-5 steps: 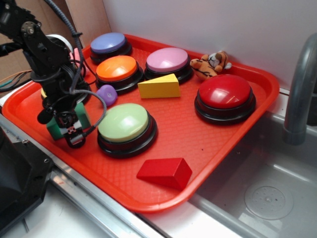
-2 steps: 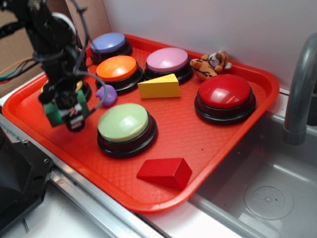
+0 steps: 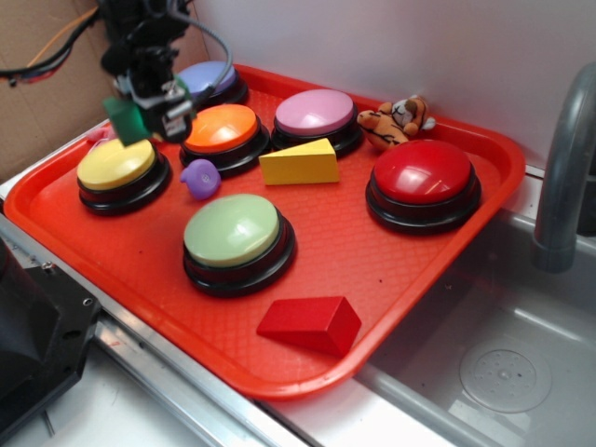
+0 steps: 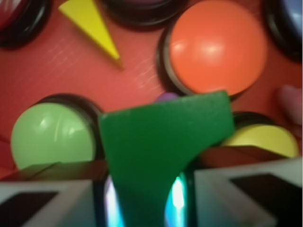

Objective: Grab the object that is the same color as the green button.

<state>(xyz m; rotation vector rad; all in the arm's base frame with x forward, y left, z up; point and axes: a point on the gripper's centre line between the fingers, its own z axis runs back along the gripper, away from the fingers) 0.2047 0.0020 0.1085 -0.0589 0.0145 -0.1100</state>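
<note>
Green block (image 3: 124, 118) in tool (image 3: 149, 104) above yellow button (image 3: 116, 165)

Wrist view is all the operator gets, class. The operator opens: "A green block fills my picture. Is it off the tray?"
Observer: Yes. The gripper holds the green block in the air over the back left of the tray.
Operator: Which button is nearest below it?
Observer: The yellow button, which is fully uncovered from outside.
Operator: Is anything on the tray outside my picture?
Observer: A red wedge lies near the front edge, in front of the green button.
</note>
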